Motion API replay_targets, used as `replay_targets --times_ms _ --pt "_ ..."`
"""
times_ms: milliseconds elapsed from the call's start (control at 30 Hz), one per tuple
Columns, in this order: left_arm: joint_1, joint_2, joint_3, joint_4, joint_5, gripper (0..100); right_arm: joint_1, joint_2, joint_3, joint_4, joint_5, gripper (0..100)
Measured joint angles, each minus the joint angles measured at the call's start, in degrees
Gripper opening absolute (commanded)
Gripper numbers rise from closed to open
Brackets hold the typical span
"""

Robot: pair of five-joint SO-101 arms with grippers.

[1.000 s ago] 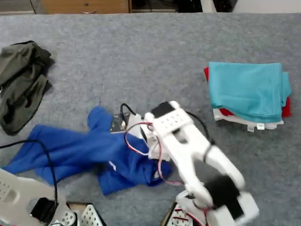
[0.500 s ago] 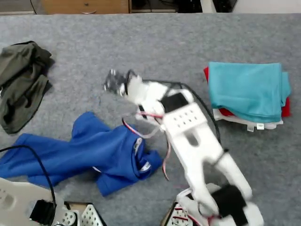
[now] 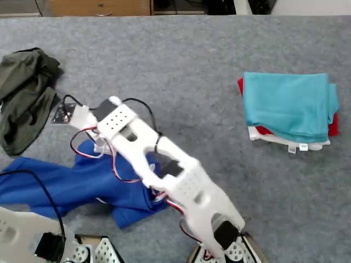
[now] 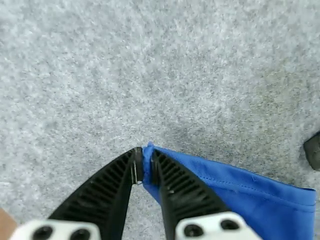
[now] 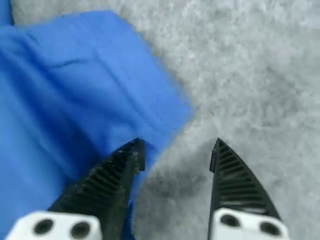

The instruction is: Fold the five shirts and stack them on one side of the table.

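Grey felt-covered table (image 3: 192, 49); I place everything off the crumpled royal-blue cotton shirt (image 3: 66, 183), which lies heaped at the table's near edge. The step in hand looks like spreading that shirt flat before any fold.

To do it well, you want two grips far apart on the hem or shoulders. Pull them opposite ways, low over the table. Lift high and the cloth will likely bunch. Take one layer at the edge, not a wad.

- **White right arm** (image 3: 181, 181): stretched long and low, diagonally across the blue shirt, with its wrist at the shirt's far edge.
- **White left arm** (image 3: 16, 230): sits just on the near side of the blue shirt.
- **Folded stack of teal, red and white shirts** (image 3: 290, 109): well apart from the blue shirt, on the right arm's side.
- **Crumpled olive-green shirt** (image 3: 24, 93): near the blue shirt, beyond its far left end, not yet folded.
- **Left jaws:** pressed together on a corner tip of the blue shirt. The bite is small and I judge it may slip under a hard pull.
- **Right jaws:** spread, one over the blue shirt's edge, the other over bare table.
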Motion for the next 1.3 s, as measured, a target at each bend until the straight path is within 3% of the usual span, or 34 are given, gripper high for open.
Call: replay_targets --times_ms 100,200,400,667,867,1000,1200,1300 --pt "0.0 0.0 0.0 0.0 0.0 2 -0.1 9.4 -15.6 6.9 0.1 19.5" --pt "0.0 0.0 0.0 0.0 0.0 2 -0.1 17.4 -30.3 12.8 0.0 1.6" --pt "0.0 0.0 0.0 0.0 0.0 2 0.5 26.0 -49.5 18.8 0.0 0.3" --pt "0.2 0.0 0.1 -0.3 0.1 2 11.5 18.1 -50.5 18.9 0.3 0.2" --pt "1.5 -0.2 -1.3 3.9 -2.9 2 22.2 8.8 -45.8 19.0 5.5 0.2" --pt "4.6 -0.2 -1.4 5.5 -4.3 2 20.3 8.3 -42.6 19.0 6.4 0.2" --pt "7.4 -0.4 -1.5 5.8 -4.3 2 10.8 10.8 -42.4 15.3 6.4 0.6" --pt "7.3 -0.5 -1.6 5.8 -4.3 2 8.2 11.6 -41.8 10.8 5.6 7.1"
